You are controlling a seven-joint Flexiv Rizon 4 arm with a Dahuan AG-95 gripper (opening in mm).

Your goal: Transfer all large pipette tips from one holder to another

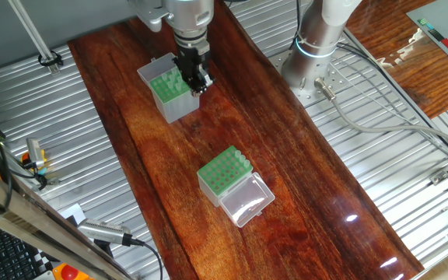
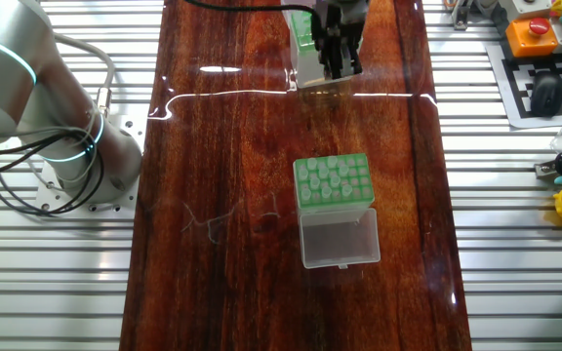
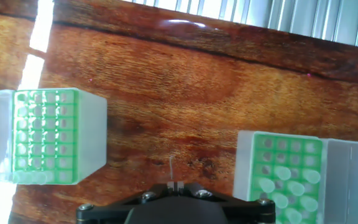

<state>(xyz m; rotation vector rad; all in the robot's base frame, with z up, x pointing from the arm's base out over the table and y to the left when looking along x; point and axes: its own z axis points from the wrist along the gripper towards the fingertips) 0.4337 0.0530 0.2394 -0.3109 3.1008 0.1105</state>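
Pincer [image 1: 197, 82]: hangs low at the right-hand edge of the taller grey-sided holder [image 1: 168, 95]; fingers point straight down; closed, but whether a tip is pinched cannot be told.
Large pipette tips [image 2: 332, 179]: pale collars stand upright in the shorter lidded holder [image 2: 334, 184], mid-desk [image 1: 286, 155], well apart from the pincer.
Key relation: tips' long axis is vertical, parallel to the fingers.
Judgement: next approach should be straight down.

Silver-white arm [image 1: 329, 27] (glowing cyan ring near its base), black claw [image 1: 195, 74] with screws
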